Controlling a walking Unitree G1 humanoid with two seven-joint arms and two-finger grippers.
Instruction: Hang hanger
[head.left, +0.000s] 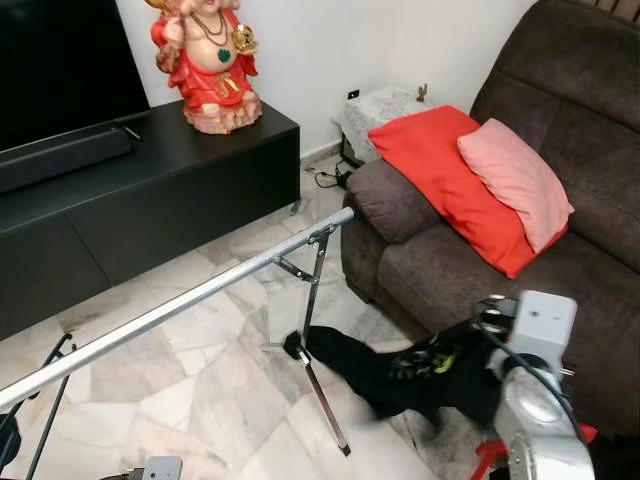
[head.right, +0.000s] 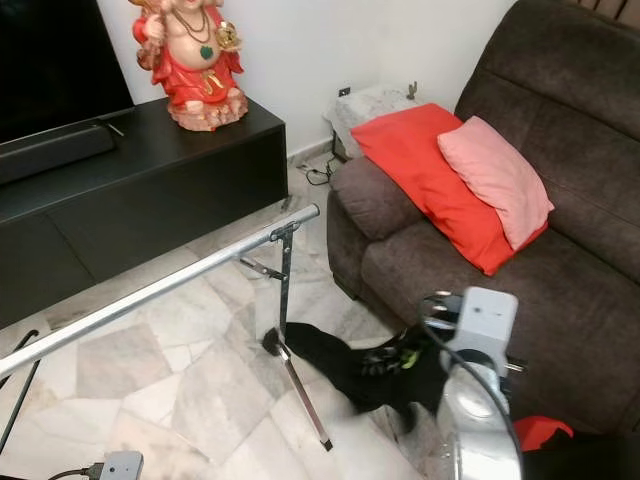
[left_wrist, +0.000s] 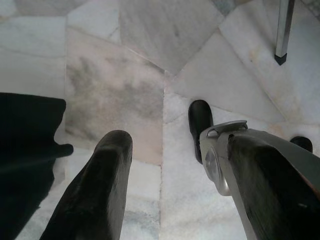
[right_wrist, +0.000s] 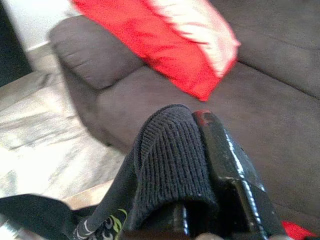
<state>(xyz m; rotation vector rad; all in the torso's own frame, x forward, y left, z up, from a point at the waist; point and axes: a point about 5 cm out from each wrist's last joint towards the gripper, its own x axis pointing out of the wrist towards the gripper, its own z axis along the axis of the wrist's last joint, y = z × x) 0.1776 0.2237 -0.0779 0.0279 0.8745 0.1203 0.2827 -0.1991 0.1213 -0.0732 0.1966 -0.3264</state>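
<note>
Right wrist view: right end effector (right_wrist: 200, 165) clamps black garment (right_wrist: 167, 160).

The robot's right arm (head.left: 540, 400) is raised in front of it, silver wrist bent forward. Its right gripper (right_wrist: 200, 120) has its black fingers (right_wrist: 225, 150) pinched tight on a fold of black knit garment (right_wrist: 170, 155), which drapes away below them. The left gripper (left_wrist: 170, 165) points straight down, its two dark fingers (left_wrist: 100, 185) spread wide apart with nothing between them.
</note>
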